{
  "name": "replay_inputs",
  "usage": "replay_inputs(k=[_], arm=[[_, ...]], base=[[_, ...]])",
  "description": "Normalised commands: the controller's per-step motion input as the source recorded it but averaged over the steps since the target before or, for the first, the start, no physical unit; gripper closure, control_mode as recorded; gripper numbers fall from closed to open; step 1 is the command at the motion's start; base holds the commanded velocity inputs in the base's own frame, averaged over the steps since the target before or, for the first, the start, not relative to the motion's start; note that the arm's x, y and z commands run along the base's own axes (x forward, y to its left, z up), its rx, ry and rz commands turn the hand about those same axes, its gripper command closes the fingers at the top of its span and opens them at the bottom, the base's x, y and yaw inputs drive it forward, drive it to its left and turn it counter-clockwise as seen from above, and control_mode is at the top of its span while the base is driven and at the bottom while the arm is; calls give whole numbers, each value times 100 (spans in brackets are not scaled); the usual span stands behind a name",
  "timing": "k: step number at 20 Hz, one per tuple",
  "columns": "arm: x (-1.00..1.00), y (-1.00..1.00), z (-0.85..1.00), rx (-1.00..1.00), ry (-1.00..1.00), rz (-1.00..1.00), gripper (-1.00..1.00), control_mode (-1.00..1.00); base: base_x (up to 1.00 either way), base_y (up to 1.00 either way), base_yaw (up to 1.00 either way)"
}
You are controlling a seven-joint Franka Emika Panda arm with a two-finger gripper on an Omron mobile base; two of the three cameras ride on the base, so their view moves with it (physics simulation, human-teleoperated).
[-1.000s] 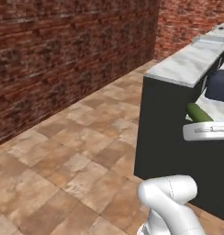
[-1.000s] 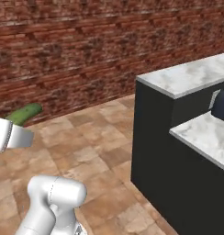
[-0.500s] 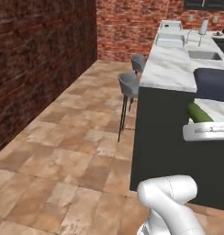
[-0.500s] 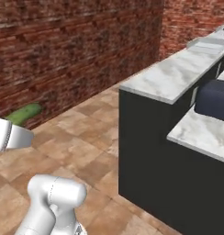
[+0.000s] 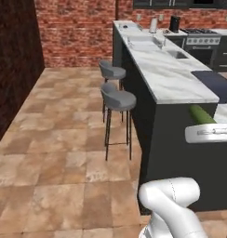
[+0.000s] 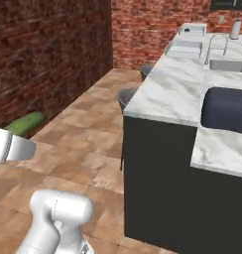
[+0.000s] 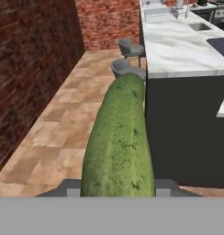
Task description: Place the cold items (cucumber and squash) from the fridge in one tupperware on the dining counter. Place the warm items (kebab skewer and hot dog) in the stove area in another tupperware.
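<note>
A long green cucumber point(image 7: 119, 137) runs up the middle of the hand view, and my gripper point(image 7: 118, 187) is shut on its near end. The same cucumber point(image 5: 202, 114) pokes out above my white hand point(image 5: 209, 134) at the right of the left base view, beside the dark counter's end. In the right base view the cucumber point(image 6: 25, 124) sits at the far left over the tiled floor. Clear tupperwares rest on the marble dining counter point(image 6: 165, 92), and the tupperwares stand towards the counter's far end. The squash, kebab skewer and hot dog are out of view.
Two grey bar stools point(image 5: 118, 99) point(image 5: 110, 72) stand along the counter's left side. A sink point(image 5: 177, 54) is set into the counter further on, and a stove point(image 5: 201, 32) stands at the back wall. A brick wall point(image 6: 43, 54) borders the open tiled floor point(image 5: 59, 153) on the left.
The whole picture has swung: the base has turned, so the counter now runs away lengthwise with stools and kitchen in sight. The cucumber stays in my gripper.
</note>
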Motion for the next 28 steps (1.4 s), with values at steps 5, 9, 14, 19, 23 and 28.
replay_inputs(k=[5,9,14,19,23,28], arm=[[0,0,0,0,0,0,100,100],[0,0,0,0,0,0,100,100],[0,0,0,0,0,0,100,100],[0,0,0,0,0,0,100,100],[0,0,0,0,0,0,100,100],[0,0,0,0,0,0,100,100]], base=[[100,80,-49],[100,81,-50],[100,89,-51],[94,100,-40],[82,100,-31],[78,99,-25]])
